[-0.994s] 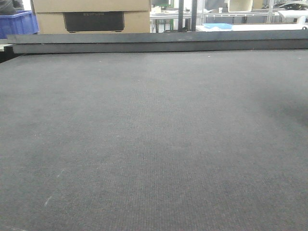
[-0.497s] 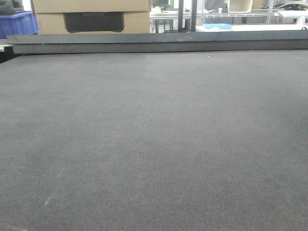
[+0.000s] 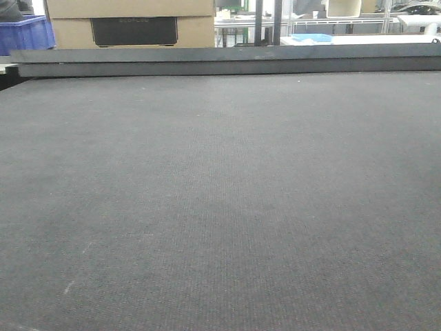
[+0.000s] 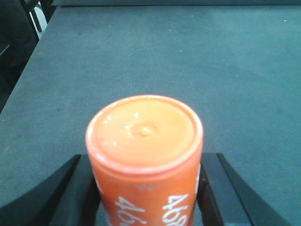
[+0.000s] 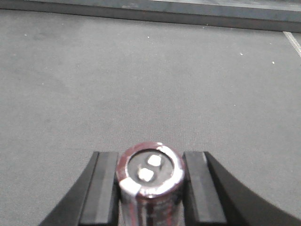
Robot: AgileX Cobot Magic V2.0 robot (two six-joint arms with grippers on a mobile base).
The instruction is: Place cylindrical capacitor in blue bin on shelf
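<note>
Wrist views alone show grasps: right end effector (image 5: 150, 190) clamps the small dark-brown cylindrical capacitor (image 5: 150, 173) at lower centre; left end effector (image 4: 149, 190) clamps an orange "4680" cylinder (image 4: 145, 134); front view shows grey felt counter (image 3: 220, 207).

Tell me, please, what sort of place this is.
Probably a factory workshop or warehouse: grey-matted table, cardboard boxes and a blue crate behind it; the left end effector holds an orange cell, the right end effector a capacitor.
</note>
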